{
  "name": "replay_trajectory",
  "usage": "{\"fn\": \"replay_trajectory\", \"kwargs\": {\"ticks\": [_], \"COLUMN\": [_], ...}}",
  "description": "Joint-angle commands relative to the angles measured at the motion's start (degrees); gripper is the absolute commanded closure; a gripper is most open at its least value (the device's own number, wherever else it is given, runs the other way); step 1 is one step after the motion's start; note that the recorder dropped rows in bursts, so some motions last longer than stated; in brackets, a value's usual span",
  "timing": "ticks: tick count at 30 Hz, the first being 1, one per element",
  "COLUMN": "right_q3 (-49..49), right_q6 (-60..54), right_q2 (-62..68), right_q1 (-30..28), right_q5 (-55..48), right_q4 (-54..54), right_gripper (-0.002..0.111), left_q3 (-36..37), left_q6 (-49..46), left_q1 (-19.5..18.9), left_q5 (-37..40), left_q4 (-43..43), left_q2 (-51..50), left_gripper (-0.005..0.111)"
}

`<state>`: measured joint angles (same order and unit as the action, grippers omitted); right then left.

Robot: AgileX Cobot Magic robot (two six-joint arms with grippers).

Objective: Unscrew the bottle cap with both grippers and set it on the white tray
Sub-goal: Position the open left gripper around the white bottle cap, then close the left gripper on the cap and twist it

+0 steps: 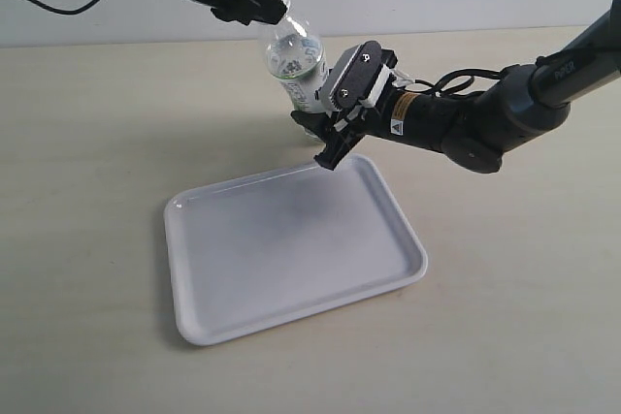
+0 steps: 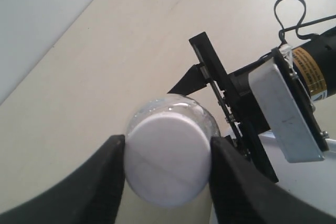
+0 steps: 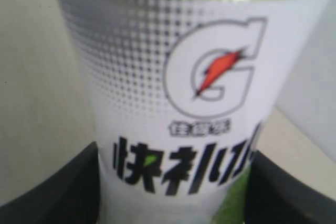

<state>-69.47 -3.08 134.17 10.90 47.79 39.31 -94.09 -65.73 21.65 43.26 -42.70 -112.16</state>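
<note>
The clear bottle (image 1: 296, 60) stands tilted just behind the white tray (image 1: 291, 249). My right gripper (image 1: 325, 133) is shut on its labelled body (image 3: 173, 103), with a black finger pressed against each side. The white bottle cap (image 2: 168, 156) sits on the bottle's neck, and my left gripper (image 2: 168, 169) is shut on it, its two black fingers (image 2: 100, 182) touching opposite sides of the cap. In the exterior view the left gripper (image 1: 272, 9) covers the cap from above, so the cap is partly hidden there.
The tray lies on a pale beige table (image 1: 87, 143). The right arm (image 1: 495, 113) with its grey screwed plate (image 1: 354, 79) reaches in low over the tray's far right corner. A black cable (image 1: 49, 2) hangs at the far left.
</note>
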Motion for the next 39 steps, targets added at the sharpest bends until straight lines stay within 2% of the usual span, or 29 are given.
{"fn": "replay_trajectory", "kwargs": {"ticks": [1, 4, 6, 12, 14, 17, 19, 22, 39], "right_q3": [-0.3, -0.3, -0.3, -0.3, -0.3, -0.3, -0.3, -0.3, -0.3], "right_q6": [0.1, 0.1, 0.1, 0.1, 0.1, 0.1, 0.1, 0.1, 0.1], "right_q2": [-0.4, -0.4, -0.4, -0.4, -0.4, -0.4, -0.4, -0.4, -0.4], "right_q1": [-0.3, -0.3, -0.3, -0.3, -0.3, -0.3, -0.3, -0.3, -0.3], "right_q5": [2.5, 2.5, 2.2, 1.9, 1.9, 1.9, 1.9, 1.9, 1.8], "right_q4": [-0.4, -0.7, -1.3, -1.6, -1.6, -1.6, -1.6, -1.6, -1.6], "right_gripper": [0.108, 0.108, 0.108, 0.108, 0.108, 0.108, 0.108, 0.108, 0.108], "left_q3": [-0.1, -0.1, -0.1, -0.1, -0.1, -0.1, -0.1, -0.1, -0.1], "left_q6": [4.7, 14.3, 17.5, 18.4, 18.3, 18.3, 18.2, 17.9, 15.2], "left_q1": [0.2, 0.2, 0.2, 0.2, 0.2, 0.2, 0.2, 0.2, 0.2], "left_q5": [0.1, 0.1, 0.1, 1.4, 1.4, 1.4, 1.3, 1.1, 0.7], "left_q4": [-0.3, -0.3, -0.3, -0.3, -0.3, -0.3, -0.3, 0.2, 0.5], "left_q2": [0.8, 0.8, 0.8, 0.8, 0.8, 0.8, 1.1, 1.7, 5.2], "left_gripper": [0.107, 0.107, 0.107, 0.105, 0.091, 0.058, 0.047, 0.040, 0.039]}}
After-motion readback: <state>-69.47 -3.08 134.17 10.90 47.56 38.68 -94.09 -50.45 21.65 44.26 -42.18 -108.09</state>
